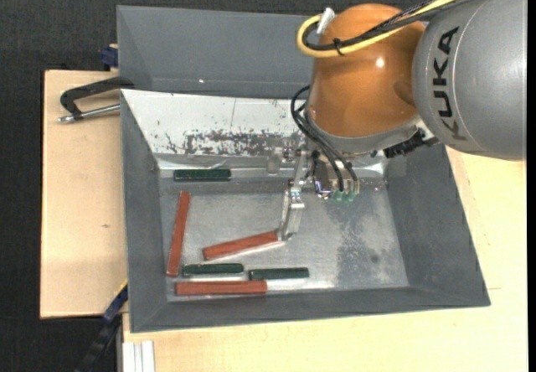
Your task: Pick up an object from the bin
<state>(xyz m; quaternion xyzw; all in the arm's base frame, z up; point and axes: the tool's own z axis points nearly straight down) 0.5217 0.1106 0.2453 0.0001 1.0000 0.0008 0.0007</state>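
At the left of the grey metal bin [209, 48], a long red-brown flat stick [179, 232] lies along the left wall. Beyond its far end, by the back wall, is a dark green flat stick [201, 175]. Along the front wall lies a second red-brown stick [221, 286], with a second dark green stick [213, 269] and a third dark green stick [278, 274] just behind it.

Mid-floor is the slanted red-brown stick [241, 245], its long axis rising from lower left to upper right. Its right end meets the tip of the gripper [289, 230], so nearly its whole length lies to the gripper's left. Any grasp here would likely take only that end.

I cannot tell whether the gripper is spread or pressed together.

Counted: three red-brown sticks, three dark green.
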